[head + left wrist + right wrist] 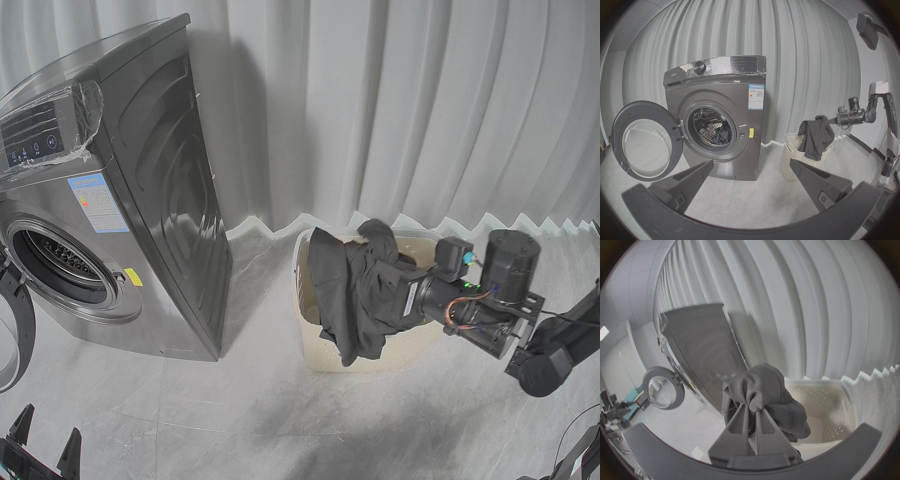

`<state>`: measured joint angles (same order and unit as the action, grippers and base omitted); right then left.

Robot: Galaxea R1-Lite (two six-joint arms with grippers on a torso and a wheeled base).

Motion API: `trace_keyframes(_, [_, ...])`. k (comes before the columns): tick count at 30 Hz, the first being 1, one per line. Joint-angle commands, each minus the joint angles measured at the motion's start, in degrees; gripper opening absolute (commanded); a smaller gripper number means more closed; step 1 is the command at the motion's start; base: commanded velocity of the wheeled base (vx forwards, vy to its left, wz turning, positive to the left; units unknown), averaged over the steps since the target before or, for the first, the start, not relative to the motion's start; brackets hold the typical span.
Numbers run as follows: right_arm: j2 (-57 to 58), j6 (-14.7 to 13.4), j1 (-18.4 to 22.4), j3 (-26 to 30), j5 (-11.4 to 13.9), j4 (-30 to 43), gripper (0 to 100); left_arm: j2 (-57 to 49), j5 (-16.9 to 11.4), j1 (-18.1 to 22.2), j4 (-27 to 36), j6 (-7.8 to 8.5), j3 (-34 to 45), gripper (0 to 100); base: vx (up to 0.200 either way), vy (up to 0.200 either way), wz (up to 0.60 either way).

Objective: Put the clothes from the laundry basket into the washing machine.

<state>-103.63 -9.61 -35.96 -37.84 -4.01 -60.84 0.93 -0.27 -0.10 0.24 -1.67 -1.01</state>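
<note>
A dark grey garment [356, 294] hangs over the cream laundry basket [312, 340], lifted above its rim. My right gripper [752, 410] is shut on a bunched fold of this garment [762, 390], and its arm comes in from the right. The washing machine [125, 187] stands at the left with its round door [647, 140] swung open. Dark clothes [720, 134] lie inside the drum. My left gripper [750, 167] is open, held well above the floor in front of the machine, with nothing between its fingers [69, 450].
White pleated curtains [406, 106] hang behind the machine and the basket. Bare grey floor [262, 406] lies between the machine's front and the basket. The open door [12, 331] juts out at the far left.
</note>
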Motion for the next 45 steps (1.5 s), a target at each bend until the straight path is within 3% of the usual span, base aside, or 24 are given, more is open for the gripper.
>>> trace_keyframes(1, [15.1, -0.1, -0.5, 3.6, -0.8, -0.4, 0, -0.9, -0.1, -0.1, 0.0, 0.09, 0.9, 100, 0.0, 0.0, 0.0])
trace_keyframes(9, [24.4, 1.3, -1.9, 5.3, -0.3, 0.7, 0, -0.9, -0.2, -0.1, 0.1, -0.18, 0.9, 100, 0.0, 0.0, 0.0])
trace_keyframes(27, [25.7, 1.3, -2.2, 6.1, 1.2, 0.6, 0, -0.9, -0.2, -0.1, 0.1, -0.26, 0.8, 100, -0.2, 0.0, 0.0])
trace_keyframes(39, [25.2, 1.3, -2.5, 7.1, 1.4, 0.3, 0, -0.9, -0.1, -0.1, 0.1, -0.44, 0.8, 100, 0.0, 0.0, 0.0])
trace_keyframes(45, [24.8, 1.3, -2.5, 7.3, 1.9, 0.2, 0, -0.9, -0.1, -0.1, 0.1, -0.7, 0.8, 100, 0.0, 0.2, 0.0])
